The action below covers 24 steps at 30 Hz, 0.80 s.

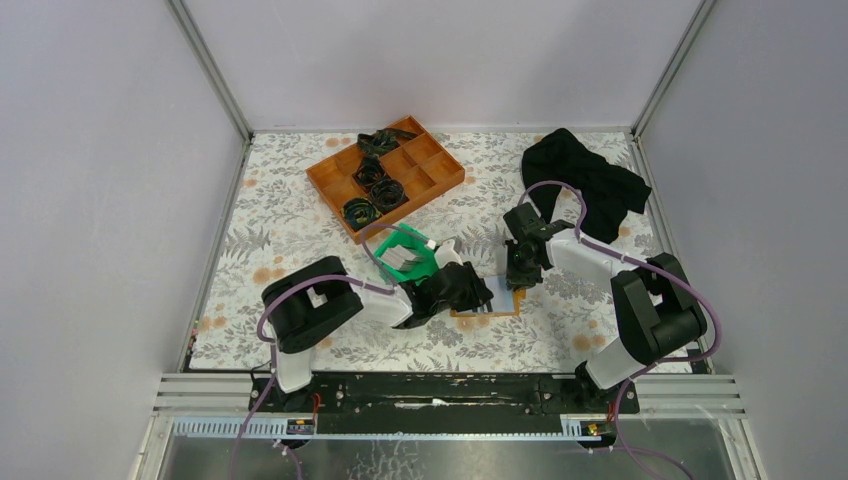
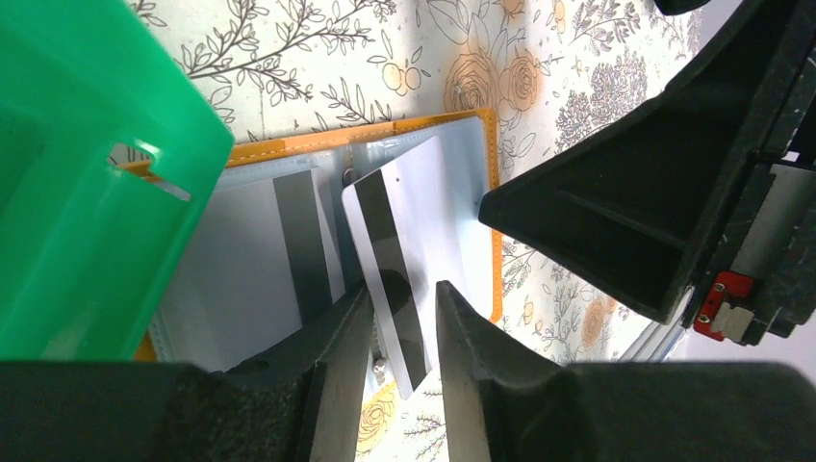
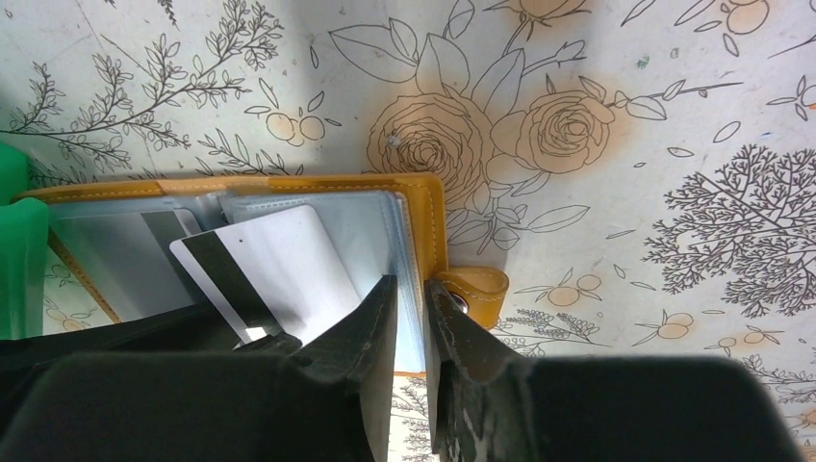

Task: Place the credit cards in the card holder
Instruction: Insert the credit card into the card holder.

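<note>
Floral-print table [image 1: 280, 220]. Big orange tray [image 1: 331, 200] sits well beyond the left gripper [image 1: 470, 290], off to its left. Crumpled black cloth [image 1: 585, 185] lies beyond the right gripper [image 1: 520, 280]. Tilted green bin [image 2: 77, 192] is just beside the left gripper, on its left.

Open card holder [image 3: 423, 207] lies flat between both grippers. Right gripper narrow, pinching the holder's clear sleeves by the snap-tab edge. Left gripper narrow, open around one credit card [image 2: 395, 250] at its near end, far end over the holder's right half. A second card [image 2: 303, 241] sits sleeved, left of the fingertips.

Orange card holder [image 3: 429, 223] — floral table [image 3: 625, 58] — green bin [image 2: 77, 144].
</note>
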Motion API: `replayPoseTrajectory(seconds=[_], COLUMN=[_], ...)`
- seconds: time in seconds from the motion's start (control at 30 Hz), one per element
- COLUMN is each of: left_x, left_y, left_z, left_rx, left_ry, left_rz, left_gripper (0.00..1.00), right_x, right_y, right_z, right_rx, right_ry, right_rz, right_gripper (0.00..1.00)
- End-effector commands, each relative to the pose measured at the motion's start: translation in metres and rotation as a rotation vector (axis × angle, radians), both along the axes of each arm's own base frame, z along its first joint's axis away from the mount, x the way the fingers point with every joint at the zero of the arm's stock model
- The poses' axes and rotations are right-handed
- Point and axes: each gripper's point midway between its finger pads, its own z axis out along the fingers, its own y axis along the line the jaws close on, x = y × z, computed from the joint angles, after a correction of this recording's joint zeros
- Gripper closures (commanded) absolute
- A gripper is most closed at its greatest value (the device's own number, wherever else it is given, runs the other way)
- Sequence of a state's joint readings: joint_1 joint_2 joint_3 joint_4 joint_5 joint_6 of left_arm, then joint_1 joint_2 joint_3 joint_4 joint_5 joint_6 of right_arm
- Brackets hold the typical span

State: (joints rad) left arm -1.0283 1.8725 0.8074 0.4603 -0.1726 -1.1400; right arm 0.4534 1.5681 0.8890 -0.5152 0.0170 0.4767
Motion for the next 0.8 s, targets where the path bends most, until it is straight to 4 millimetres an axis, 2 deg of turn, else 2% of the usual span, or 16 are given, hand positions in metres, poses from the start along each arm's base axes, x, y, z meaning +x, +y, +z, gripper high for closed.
replayPoseTrajectory(seconds=[0.0, 0.17, 0.53, 0.77], left_x=[-0.007, -0.006, 0.000, -0.004], left_y=[0.032, 0.028, 0.019, 0.018], left_z=[-0.034, -0.030, -0.021, -0.026], left_rx=[0.183, 0.189, 0.199, 0.230], left_ry=[0.039, 0.023, -0.016, -0.002], left_rz=[-0.028, -0.050, -0.089, -0.125], left_gripper=[0.60, 0.53, 0.51, 0.50], right_x=[0.013, 0.011, 0.008, 0.008], right_y=[-0.002, -0.002, -0.008, -0.011], right_z=[0.007, 0.003, 0.003, 0.005], right_rx=[-0.019, -0.014, -0.023, -0.024], right_ry=[-0.049, -0.044, -0.052, -0.061], right_rz=[-0.026, -0.037, -0.054, -0.065], right_gripper=[0.77, 0.77, 0.81, 0.82])
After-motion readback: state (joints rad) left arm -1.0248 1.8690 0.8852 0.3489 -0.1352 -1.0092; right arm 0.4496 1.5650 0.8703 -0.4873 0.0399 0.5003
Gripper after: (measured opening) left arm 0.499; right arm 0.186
